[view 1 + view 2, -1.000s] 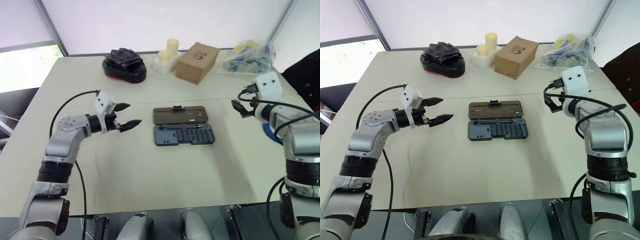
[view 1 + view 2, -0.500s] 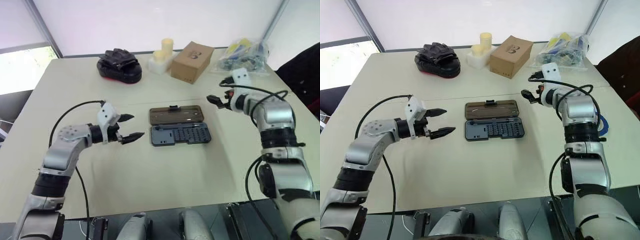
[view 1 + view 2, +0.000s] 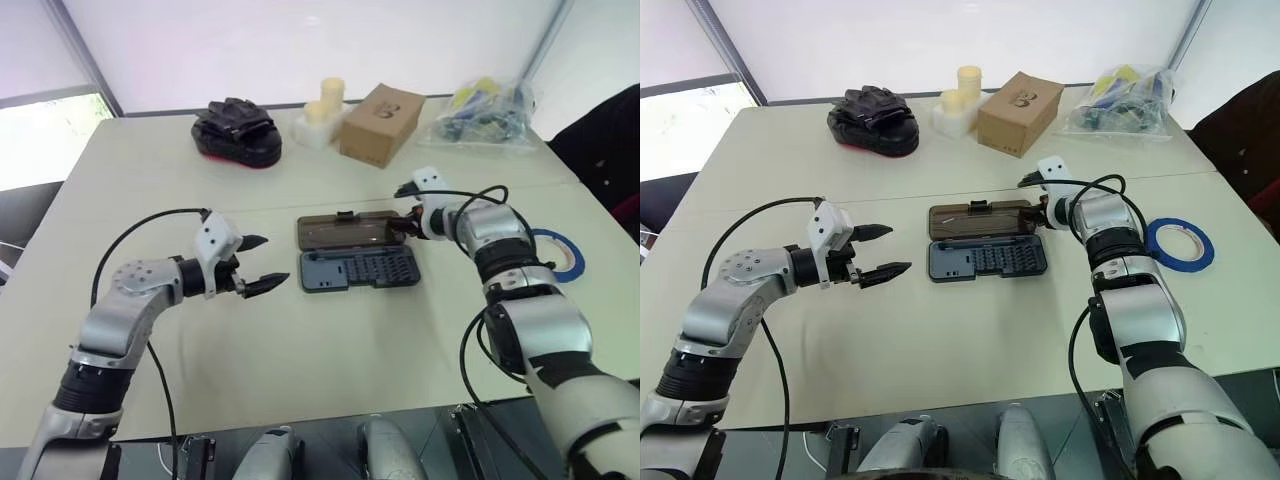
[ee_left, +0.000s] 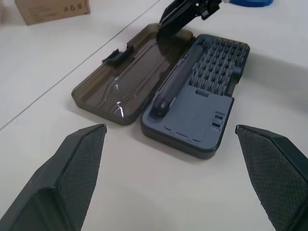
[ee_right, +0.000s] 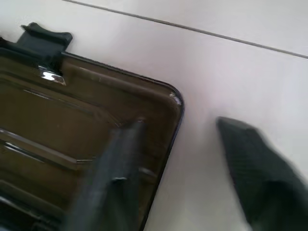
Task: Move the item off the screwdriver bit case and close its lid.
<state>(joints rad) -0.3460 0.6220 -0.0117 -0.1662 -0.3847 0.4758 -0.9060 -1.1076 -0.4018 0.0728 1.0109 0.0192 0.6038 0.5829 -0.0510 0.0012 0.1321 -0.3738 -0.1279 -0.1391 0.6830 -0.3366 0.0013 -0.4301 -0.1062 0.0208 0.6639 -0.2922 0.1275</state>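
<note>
**Now: right hand at the open lid's corner, tape off the case**

Right now I see the screwdriver bit case (image 3: pixel 987 259) lying open on the table (image 3: pixel 970 340), its grey bit tray nearest me and the lid (image 3: pixel 983 221) folded flat on the far side of it, latch tab pointing away. My right hand (image 3: pixel 399 226) sits at the lid's right-hand end. In the right wrist view one finger (image 5: pixel 108 178) lies over the smoky-brown plastic just inside the rounded corner and the other finger (image 5: pixel 255 166) is outside the edge, over bare table, so the lid's edge runs between them. The fingers stand apart, and I cannot tell whether they are pressing on the plastic or only straddling it.

My left hand (image 3: pixel 875 252) is spread wide and grips nothing. It hangs to the left of the case, well apart from it, pointing toward the tray; in its own wrist view both fingertips (image 4: pixel 79 161) frame the open case with a clear gap of table in front.

Off to the right of my right hand, well apart from the case, the blue roll of tape (image 3: pixel 1180 243) lies flat on the table. Beyond both hands, along the far edge, sit a brown cardboard box (image 3: pixel 1019 98), a black glove bundle (image 3: pixel 873 118), white containers (image 3: pixel 958 101) and a clear bag (image 3: pixel 1130 97).
</note>
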